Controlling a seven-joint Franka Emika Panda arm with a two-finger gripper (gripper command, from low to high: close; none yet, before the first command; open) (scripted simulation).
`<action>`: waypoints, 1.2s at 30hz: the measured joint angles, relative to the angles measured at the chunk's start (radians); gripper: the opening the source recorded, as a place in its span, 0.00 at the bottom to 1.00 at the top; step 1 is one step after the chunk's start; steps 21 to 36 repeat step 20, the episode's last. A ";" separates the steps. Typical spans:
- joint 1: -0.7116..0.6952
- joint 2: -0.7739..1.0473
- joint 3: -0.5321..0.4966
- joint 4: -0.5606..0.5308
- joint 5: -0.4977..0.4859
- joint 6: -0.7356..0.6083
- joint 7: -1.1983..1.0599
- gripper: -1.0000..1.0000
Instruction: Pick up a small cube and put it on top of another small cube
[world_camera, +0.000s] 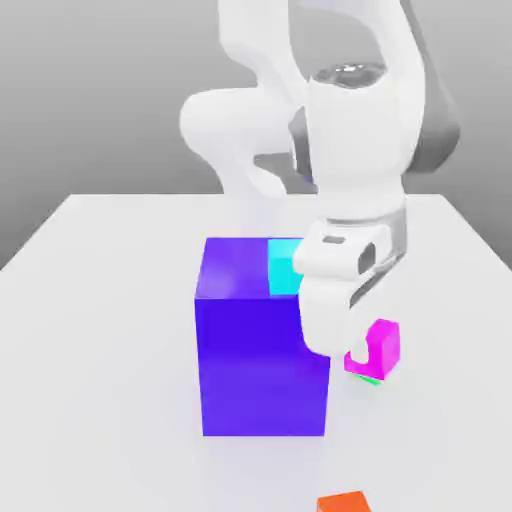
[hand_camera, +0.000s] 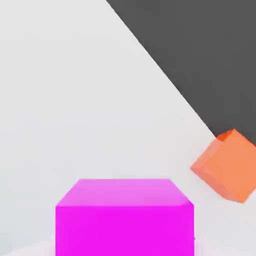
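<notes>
The small magenta cube sits at the exterior view's right of the big blue-violet block. My gripper comes down from above and is shut on it, with a white finger in front of the cube's left part. A thin sliver of the green cube shows just under the magenta cube; the rest of it is hidden, and I cannot tell whether the two touch. In the hand view the magenta cube is close up between the fingers.
A small cyan cube lies on the right part of the big block's top. A small orange cube rests near the table's front edge. The white table has free room at the exterior view's left.
</notes>
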 joint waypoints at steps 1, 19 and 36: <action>0.019 -0.026 0.035 -0.035 0.004 -0.002 0.054 0.00; -0.089 0.173 0.294 -0.228 -0.252 0.299 0.507 1.00; -0.092 0.173 0.294 -0.228 -0.252 0.299 0.507 1.00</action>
